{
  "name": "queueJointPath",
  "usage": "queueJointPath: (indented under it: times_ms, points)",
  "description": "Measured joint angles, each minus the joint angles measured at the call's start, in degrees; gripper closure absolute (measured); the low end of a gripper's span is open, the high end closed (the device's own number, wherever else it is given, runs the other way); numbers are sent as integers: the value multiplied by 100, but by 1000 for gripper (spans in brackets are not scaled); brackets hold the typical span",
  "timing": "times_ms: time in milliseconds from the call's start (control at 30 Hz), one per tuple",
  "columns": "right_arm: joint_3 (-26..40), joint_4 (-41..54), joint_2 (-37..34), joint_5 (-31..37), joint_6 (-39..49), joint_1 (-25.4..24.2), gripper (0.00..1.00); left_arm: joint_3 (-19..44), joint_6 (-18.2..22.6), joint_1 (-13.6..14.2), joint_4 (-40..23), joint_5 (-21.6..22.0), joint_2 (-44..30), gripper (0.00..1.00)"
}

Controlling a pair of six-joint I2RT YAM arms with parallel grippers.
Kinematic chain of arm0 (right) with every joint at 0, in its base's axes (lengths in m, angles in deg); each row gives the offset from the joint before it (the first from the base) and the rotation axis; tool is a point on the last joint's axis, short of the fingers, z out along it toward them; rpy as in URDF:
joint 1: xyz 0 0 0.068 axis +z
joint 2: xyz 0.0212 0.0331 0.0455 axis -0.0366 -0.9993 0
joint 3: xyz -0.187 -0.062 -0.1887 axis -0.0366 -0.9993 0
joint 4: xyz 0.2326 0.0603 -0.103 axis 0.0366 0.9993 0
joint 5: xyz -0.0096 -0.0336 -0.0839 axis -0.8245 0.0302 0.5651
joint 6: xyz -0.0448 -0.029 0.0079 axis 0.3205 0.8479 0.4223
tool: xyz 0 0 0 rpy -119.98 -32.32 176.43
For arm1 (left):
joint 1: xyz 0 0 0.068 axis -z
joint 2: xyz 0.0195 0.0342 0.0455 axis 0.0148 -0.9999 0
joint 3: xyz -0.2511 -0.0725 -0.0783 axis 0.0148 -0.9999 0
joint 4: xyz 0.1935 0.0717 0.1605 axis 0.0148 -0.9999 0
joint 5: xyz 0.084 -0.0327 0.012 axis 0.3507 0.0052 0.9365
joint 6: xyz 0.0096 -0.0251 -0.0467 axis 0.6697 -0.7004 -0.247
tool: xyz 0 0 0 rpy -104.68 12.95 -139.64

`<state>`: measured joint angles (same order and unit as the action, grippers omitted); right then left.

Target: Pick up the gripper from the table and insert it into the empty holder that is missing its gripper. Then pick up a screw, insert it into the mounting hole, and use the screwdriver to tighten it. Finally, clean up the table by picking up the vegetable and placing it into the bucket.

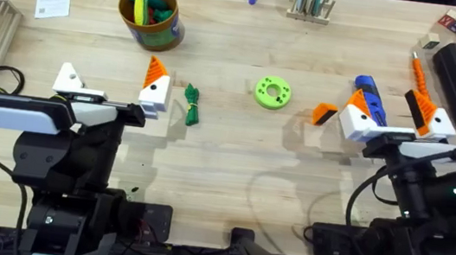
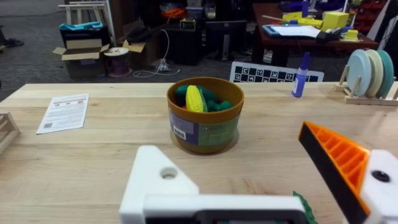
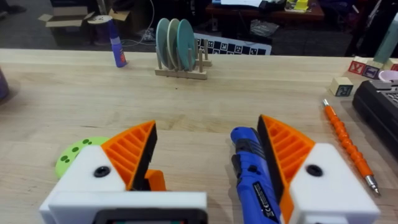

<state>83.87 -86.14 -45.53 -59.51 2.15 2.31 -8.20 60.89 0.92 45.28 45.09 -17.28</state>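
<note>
The orange wedge [image 1: 324, 115] lies on the desk [image 1: 224, 162] just outside the near finger of my right tool [image 1: 391, 113], which stands wide open with the blue screwdriver [image 1: 368, 94] between its fingers, close to the far one. My left tool [image 1: 111, 83] is also wide open and holds nothing. One of its fingers is bare white with an open mounting hole [image 2: 168, 174], so I judge that is where the wedge belongs. The wedge looks like light, stiff plastic. I would pinch it across its flat sides, not the ribbed slope, since it could tip or skate away on the smooth wood. In my right wrist view a corner of it peeks from under my own finger, so I cannot read how it lies. I cannot make out any screw. The green vegetable [image 1: 191, 106] lies beside my left tool, and the bucket [image 1: 150, 18] stands farther back.
</note>
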Motion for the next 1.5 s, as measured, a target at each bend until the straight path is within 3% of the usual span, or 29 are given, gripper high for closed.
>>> queueJointPath:
  times_ms: [367, 600, 700, 933, 1200, 1500]
  points:
    - [0, -58, 0, -17, -15, 0, 22, 0, 0, 0, 5, 0, -1, 15]
    - [61, -1565, -15, -20, -15, 0, 21, 93, -2, 0, 280, 38, -1, 15]
    - [372, -1276, -15, -20, -16, 0, 21, 513, -3, 0, -219, 114, -5, 15]
    - [2136, 502, -348, -22, -17, 0, 21, 2550, -2, 0, -1948, 364, -818, 15]
    - [4099, 2789, -2035, -43, -17, 0, 21, 4608, -2, 0, -3949, 448, -3025, 15]
    - [5559, 4601, -3829, -61, -17, 0, 21, 5840, -7, 0, -5307, 446, -4977, 15]
